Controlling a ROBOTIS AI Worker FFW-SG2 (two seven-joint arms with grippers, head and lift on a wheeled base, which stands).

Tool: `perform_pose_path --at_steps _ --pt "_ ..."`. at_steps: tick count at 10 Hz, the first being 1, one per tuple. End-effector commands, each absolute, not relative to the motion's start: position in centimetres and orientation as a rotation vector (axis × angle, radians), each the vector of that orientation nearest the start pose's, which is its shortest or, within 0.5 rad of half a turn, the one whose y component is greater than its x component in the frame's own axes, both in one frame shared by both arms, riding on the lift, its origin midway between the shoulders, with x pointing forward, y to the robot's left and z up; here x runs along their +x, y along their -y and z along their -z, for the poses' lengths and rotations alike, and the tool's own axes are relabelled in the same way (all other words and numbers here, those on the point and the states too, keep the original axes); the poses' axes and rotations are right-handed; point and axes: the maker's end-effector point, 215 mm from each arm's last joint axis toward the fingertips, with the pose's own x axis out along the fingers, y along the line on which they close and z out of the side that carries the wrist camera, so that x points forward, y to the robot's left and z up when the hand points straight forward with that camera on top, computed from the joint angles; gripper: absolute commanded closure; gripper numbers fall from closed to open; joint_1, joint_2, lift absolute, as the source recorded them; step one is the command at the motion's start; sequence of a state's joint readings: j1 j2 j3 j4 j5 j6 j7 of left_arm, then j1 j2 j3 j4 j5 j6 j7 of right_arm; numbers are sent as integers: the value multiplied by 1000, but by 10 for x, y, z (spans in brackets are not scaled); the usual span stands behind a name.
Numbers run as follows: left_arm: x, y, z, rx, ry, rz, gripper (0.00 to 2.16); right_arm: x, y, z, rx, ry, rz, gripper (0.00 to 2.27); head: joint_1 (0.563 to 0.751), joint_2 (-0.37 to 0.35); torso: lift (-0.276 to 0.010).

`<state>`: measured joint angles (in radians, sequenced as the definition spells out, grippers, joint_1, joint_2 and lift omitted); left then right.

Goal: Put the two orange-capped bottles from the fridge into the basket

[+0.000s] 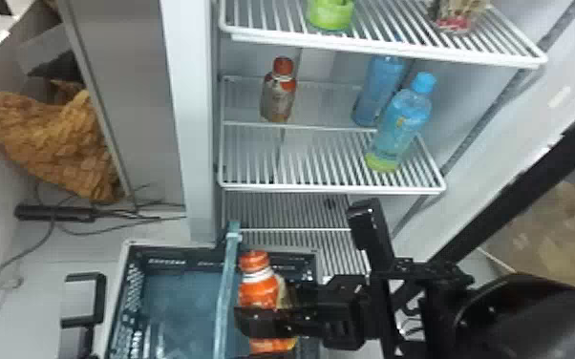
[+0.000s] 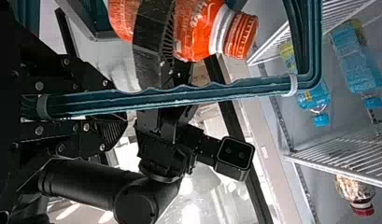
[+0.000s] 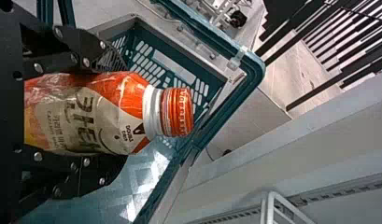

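Note:
Upright over the right part of the basket (image 1: pixel 176 260), right of its raised teal handle (image 1: pixel 227 291), is an orange-capped bottle (image 1: pixel 258 289). My right gripper (image 1: pixel 262 319) is shut on it. In the right wrist view the fingers of my right gripper (image 3: pixel 111 114) press both sides of the bottle (image 3: pixel 95 116), its cap (image 3: pixel 177 112) sticking out. Part of my left gripper's arm (image 1: pixel 83 300) shows at the lower left. In the left wrist view my left gripper (image 2: pixel 100 102) is shut on the handle (image 2: pixel 193 93). Another orange-capped bottle (image 1: pixel 278 93) stands at the back left of the middle fridge shelf (image 1: pixel 329 189).
Two blue bottles (image 1: pixel 399 119) stand on the right of the middle shelf. The upper shelf (image 1: pixel 387 50) holds a green container (image 1: pixel 330 14) and another item (image 1: pixel 458 14). The fridge's left wall edge (image 1: pixel 196 143) rises behind the basket. Cables (image 1: pixel 76 229) lie on the left floor.

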<state>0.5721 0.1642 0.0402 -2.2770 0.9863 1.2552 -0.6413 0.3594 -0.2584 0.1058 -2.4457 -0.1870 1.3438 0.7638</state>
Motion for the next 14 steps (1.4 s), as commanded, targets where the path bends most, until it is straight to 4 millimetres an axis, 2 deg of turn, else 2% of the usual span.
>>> perform_pose_path --at_steps 1,3,5,7,8,10,14 --pt "199 10 341 -989 -875 1168 1202 284 59 398 182 -886 -956 452 695 -177 -235" --pt "199 10 341 -990 -878 1168 1202 288 60 394 179 -866 -954 216 695 -176 -235" --pt "198 10 341 -991 -879 1170 1202 299 68 384 159 -815 -932 102 695 -179 -235" --pt "198 10 340 -992 -879 1172 1202 326 81 358 114 -679 -883 107 695 -192 -235" --pt "197 10 341 -994 -882 1169 1202 347 90 333 76 -548 -832 108 695 -203 -235" --pt "196 9 343 -988 -888 1169 1202 382 120 302 18 -351 -692 119 695 -234 -235" --pt "195 10 344 -983 -893 1169 1202 435 160 263 -23 -44 -505 119 695 -300 -235"
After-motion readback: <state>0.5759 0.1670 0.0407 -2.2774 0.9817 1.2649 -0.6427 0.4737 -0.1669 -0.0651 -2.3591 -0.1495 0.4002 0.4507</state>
